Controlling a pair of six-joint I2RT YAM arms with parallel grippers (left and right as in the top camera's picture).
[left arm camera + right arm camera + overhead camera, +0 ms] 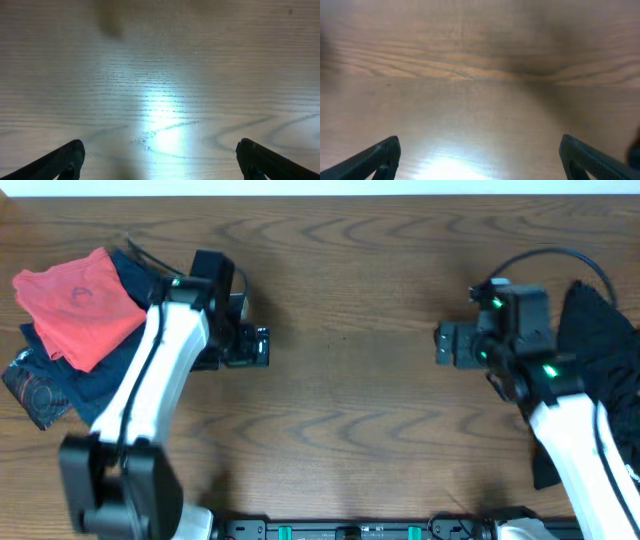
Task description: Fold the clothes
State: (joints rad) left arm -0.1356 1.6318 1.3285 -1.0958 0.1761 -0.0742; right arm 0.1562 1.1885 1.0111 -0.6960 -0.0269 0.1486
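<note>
1. Work surface. The brown wood-grain counter [350,270] carries all garments. Its centre, between the two arms, shows bare wood.

2. Garments, left side. A coral-red cloth garment [75,305] lies near the left edge of the counter, flattened into a rough rectangle. It rests on top of a dark navy cloth garment [100,375], which shows beyond it on its upper right and lower sides. A dark printed piece of fabric [35,390] sticks out at the lower left of this pile. The white left arm crosses over the right side of the navy garment in the overhead view.

3. Garment, right side. A black crumpled cloth garment [600,350] lies at the right edge of the counter, partly hidden by the right arm.

4. Left tool [262,347]. It sits just right of the left pile and points almost straight down at the counter. Its fingers [65,160] stand wide apart with only bare wood between them.

5. Right tool [440,345]. It sits left of the black garment, facing the left tool. Its fingers [380,157] are likewise spread wide and hold nothing.
</note>
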